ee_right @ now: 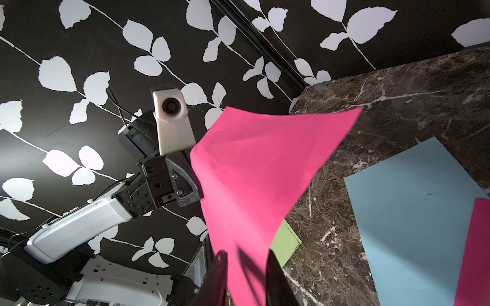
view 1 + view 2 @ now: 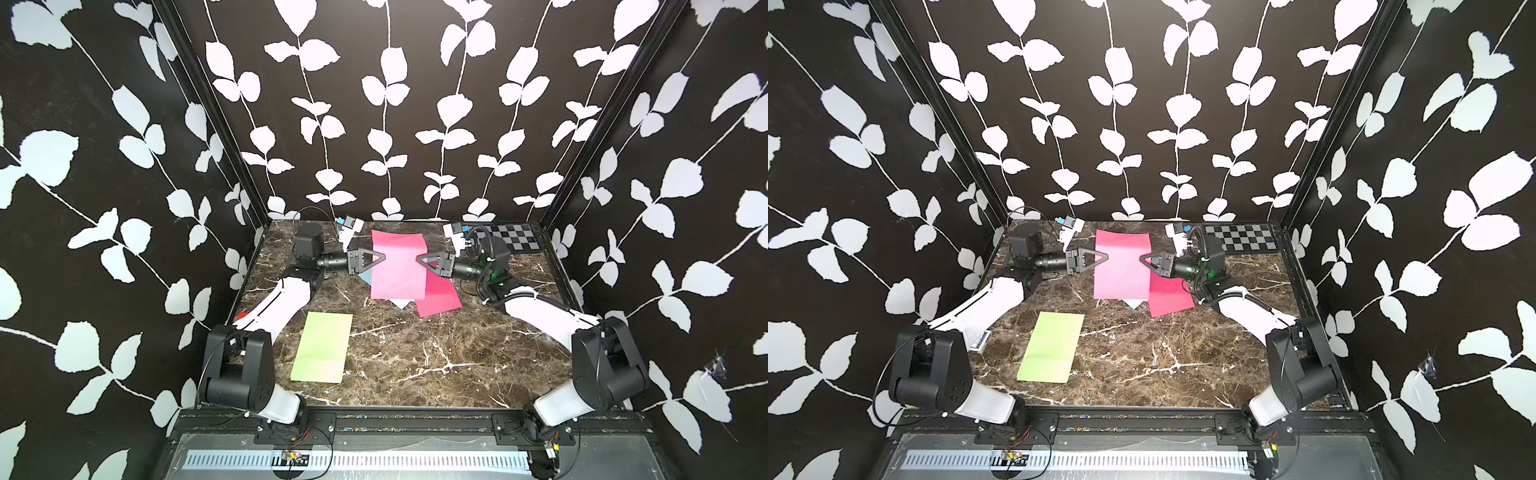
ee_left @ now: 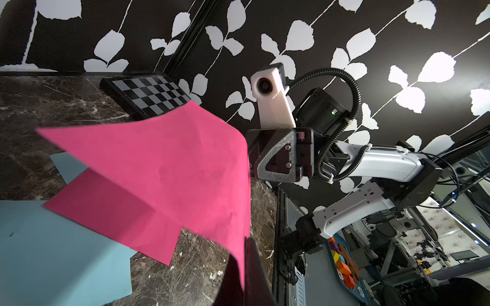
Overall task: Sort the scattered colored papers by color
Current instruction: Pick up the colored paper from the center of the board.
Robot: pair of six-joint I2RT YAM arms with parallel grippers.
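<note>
Centrally, a thin, smooth, bowed hot-pink sheet (image 2: 397, 266), clamped in the left claw (image 2: 380, 257), the right claw (image 2: 420, 259) with jaws slightly apart astride the opposite edge.

Lab — walled robot booth (image 2: 395, 124), checkerboard panel (image 2: 509, 239)

A: Light?
B: Bright, from overhead. Glare pales the pink sheet (image 2: 399, 266) between left gripper (image 2: 379, 257) and right gripper (image 2: 419, 260); shadow beneath.
A: Focus?
B: Top views sharp, edges bowed. Right gripper's fingers (image 1: 278, 286) dark, blurred.
</note>
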